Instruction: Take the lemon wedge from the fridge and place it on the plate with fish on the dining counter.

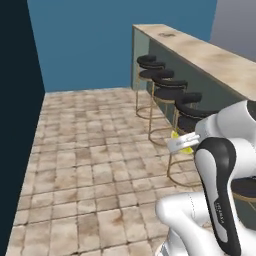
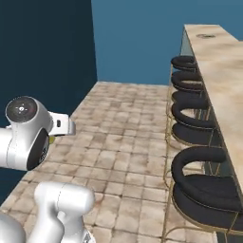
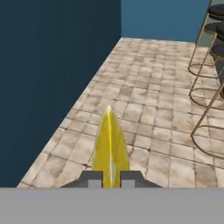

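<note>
Lemon wedge (image 3: pixel 110 148) glossy, translucent; dining counter (image 1: pixel 215 60) mottled matt stone; stools (image 2: pixel 201 182) black padding, brass-coloured metal.

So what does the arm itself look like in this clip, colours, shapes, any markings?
A glossy white arm of rounded, tube-like links, with black panels at the joints; one black panel carries small pale lettering, too small to read. One joint ends in a round grey cap. The hand is a pale boxy block. The fingers are small, dark grey and blocky. No cables visible.
</note>
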